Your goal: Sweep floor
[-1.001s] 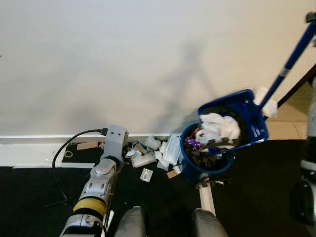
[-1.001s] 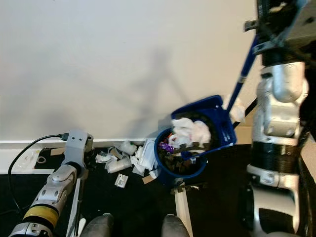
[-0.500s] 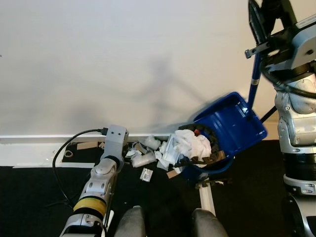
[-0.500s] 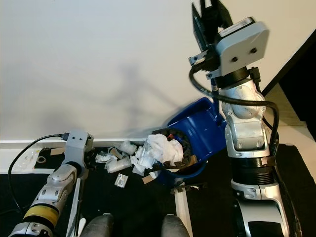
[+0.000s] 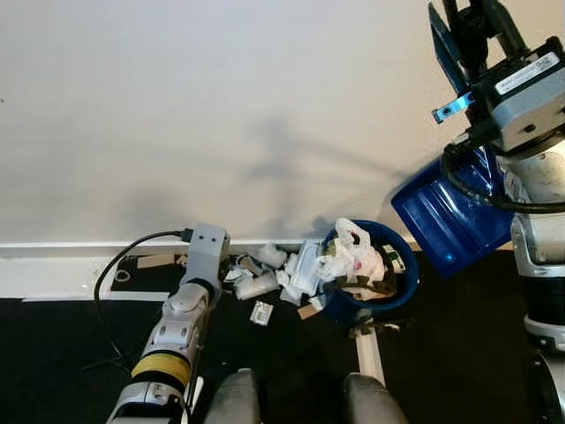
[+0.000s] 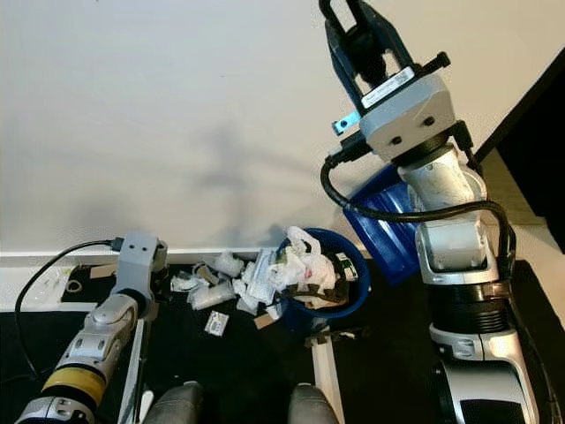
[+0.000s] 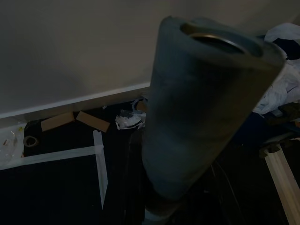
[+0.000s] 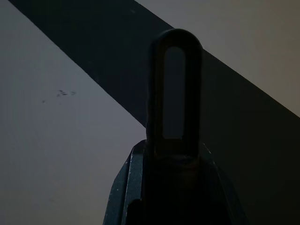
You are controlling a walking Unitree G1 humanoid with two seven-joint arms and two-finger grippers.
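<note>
White wall (image 5: 221, 106), litter (image 5: 265, 281) beside full bin (image 5: 366, 283), right hand (image 6: 357, 35) gripping dustpan (image 5: 450, 216).

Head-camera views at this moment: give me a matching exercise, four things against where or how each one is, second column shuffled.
Things:
1. blue dustpan
2. blue bin
3. loose paper scraps
4. black cable

Places or states:
A. on the dark floor by the baseboard, beside the bin
B. lifted and tipped, hanging beneath the right hand
C. plugged into the left wrist, looping down to the floor
D. standing on the floor, heaped with white rubbish

Pairs: 1-B, 2-D, 3-A, 4-C
</note>
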